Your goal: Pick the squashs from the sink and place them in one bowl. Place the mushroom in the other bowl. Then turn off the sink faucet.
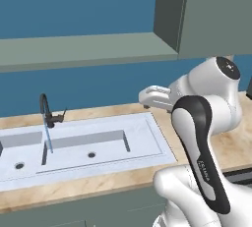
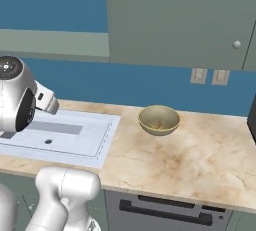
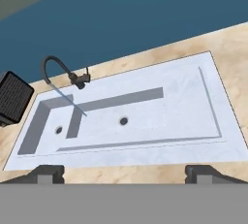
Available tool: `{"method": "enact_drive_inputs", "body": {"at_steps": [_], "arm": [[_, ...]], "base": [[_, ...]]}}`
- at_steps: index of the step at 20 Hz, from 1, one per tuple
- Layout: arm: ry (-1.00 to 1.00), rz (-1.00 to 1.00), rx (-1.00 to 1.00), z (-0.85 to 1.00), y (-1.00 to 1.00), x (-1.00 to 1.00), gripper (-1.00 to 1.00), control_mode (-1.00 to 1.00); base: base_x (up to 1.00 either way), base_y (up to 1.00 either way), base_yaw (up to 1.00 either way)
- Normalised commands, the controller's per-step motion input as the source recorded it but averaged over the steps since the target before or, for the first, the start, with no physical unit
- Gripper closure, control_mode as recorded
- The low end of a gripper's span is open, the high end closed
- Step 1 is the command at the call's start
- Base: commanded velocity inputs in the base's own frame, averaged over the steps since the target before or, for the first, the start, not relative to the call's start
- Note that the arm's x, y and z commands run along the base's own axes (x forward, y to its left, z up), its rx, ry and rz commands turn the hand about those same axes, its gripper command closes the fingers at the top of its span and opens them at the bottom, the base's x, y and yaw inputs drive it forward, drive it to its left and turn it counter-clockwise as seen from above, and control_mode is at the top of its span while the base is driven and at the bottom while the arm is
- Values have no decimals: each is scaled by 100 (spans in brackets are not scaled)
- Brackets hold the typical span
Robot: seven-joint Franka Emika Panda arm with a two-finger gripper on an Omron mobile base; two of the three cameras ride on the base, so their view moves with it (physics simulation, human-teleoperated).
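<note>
1. The sink faucet [image 3: 65, 75] stands ahead and to the left of our claw [image 3: 124, 174], water running from its spout.
2. The sink [image 3: 193, 143] lies below the claw; we see no vegetables in its basins.
3. The olive-tan bowl [image 2: 159, 120] holds a small reddish lump.
4. Claw spread wide, holding nothing.
5. We judge the faucet step is in hand; next, reach for its side lever.

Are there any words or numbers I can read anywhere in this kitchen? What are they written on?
Small pale lettering on the robot arm's dark link: too small and blurred to read.
Sink, faucet, olive-tan bowl, wall outlets, cabinets: no text on any of them.
So nothing can be read.
</note>
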Motion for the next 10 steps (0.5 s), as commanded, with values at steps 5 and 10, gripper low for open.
{"method": "enact_drive_inputs", "body": {"at_steps": [5,10], "arm": [[0,0,0,0,0,0,-100,100],[0,0,0,0,0,0,-100,100]], "base": [[-7,67,0],[14,25,0]]}}
